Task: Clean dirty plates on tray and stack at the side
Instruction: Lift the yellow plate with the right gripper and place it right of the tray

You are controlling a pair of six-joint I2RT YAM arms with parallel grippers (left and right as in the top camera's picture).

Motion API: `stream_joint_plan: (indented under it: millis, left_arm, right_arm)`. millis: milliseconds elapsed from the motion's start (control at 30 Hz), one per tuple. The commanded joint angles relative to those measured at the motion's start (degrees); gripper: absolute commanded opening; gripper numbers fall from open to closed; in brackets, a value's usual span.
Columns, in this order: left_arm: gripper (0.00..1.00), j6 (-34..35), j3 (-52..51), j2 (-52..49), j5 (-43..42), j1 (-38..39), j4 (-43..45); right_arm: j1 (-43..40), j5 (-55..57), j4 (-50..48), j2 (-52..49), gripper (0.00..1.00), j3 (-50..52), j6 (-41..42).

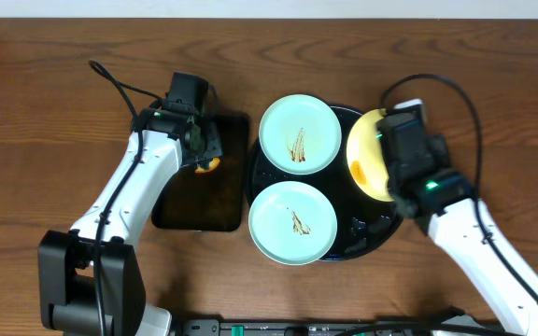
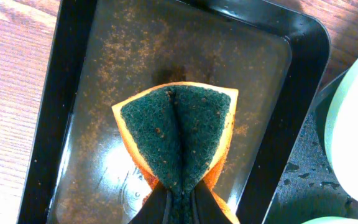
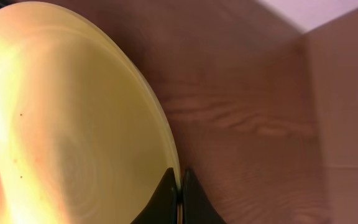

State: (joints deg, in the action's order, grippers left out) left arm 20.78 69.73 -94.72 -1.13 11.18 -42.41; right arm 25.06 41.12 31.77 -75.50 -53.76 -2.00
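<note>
Two mint-blue plates [image 1: 299, 133] [image 1: 293, 222] with brown smears lie on the round black tray [image 1: 366, 233]. A pale yellow plate [image 1: 366, 155] with an orange smear is tilted over the tray's right side, and my right gripper [image 3: 180, 177] is shut on its rim [image 3: 166, 134]. Over the rectangular black tray [image 2: 73, 93] my left gripper [image 2: 180, 194] is shut on a folded sponge [image 2: 179, 134], green scouring face outward with orange edges. In the overhead view that sponge [image 1: 207, 166] shows just below the left gripper [image 1: 199, 140].
The rectangular tray [image 1: 201, 201] lies left of the round tray and is wet with brown specks. Wooden table [image 1: 45, 112] surrounds both trays. Cables run along both arms toward the front. Arm bases stand at the front edge.
</note>
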Motion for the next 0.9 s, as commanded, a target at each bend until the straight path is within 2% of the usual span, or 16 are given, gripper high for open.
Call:
stream_joint_plan:
  millis: [0, 200, 467, 700, 867]
  left_arm:
    - [0.08, -0.7, -0.3, 0.6, 0.1, -0.2, -0.2]
    - [0.08, -0.7, -0.3, 0.6, 0.1, -0.2, -0.2]
    - [0.08, -0.7, -0.3, 0.6, 0.1, -0.2, -0.2]
    - [0.08, -0.7, -0.3, 0.6, 0.1, -0.2, -0.2]
    - [0.08, -0.7, -0.3, 0.6, 0.1, -0.2, -0.2]
  right_arm:
    - [4.3, 12.6, -0.8, 0.6, 0.01, -0.9, -0.2]
    - [8.9, 18.8, -1.9, 0.6, 0.01, -0.9, -0.3]
    - [11.0, 21.0, -2.9, 0.6, 0.01, -0.9, -1.0]
    - [12.2, 21.9, -9.4, 0.6, 0.01, -0.9, -16.5]
    - [14.5, 21.9, -12.0, 0.6, 0.01, -0.9, -22.4]
